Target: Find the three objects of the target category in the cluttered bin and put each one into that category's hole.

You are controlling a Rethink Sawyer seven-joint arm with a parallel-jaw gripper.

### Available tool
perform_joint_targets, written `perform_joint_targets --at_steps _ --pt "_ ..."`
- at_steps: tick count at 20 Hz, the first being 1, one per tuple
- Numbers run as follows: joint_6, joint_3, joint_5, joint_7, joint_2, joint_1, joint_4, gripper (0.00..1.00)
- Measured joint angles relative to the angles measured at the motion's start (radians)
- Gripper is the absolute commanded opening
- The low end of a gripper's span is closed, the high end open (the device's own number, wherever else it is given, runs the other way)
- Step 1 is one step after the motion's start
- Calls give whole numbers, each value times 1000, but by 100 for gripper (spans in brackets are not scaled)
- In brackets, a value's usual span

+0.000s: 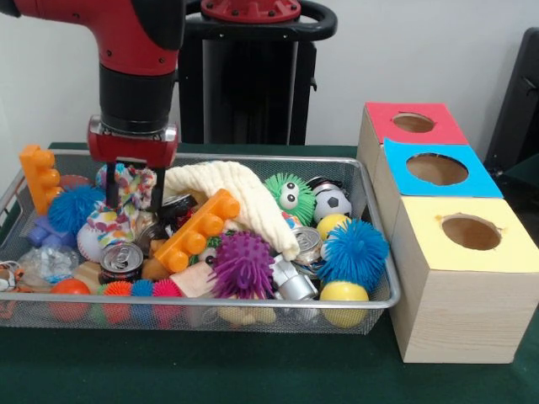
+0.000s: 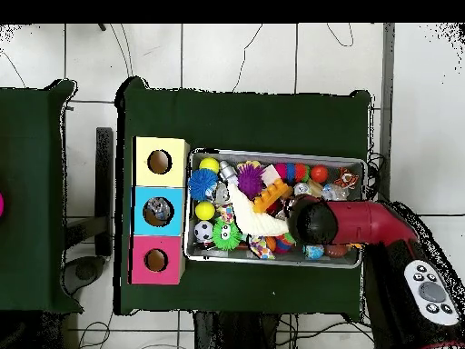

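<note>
Hand [image 1: 134, 189] straddles patterned cloth [image 1: 126, 206], fingers apart.

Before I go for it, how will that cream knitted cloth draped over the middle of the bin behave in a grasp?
The cream cloth sags under the orange brick, so it is probably limp and will trail. It looks light. Its lower end lies against a silver can, which it may drag. The gripper stands open over the patterned cloth beside it.
</note>
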Motion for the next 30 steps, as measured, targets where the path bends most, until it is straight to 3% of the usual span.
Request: perform_joint_targets --at_steps 12,30 --pt "-20 48 7 0 -67 -96 7 100" --pt "-93 50 -11 0 -33 -88 5 100"
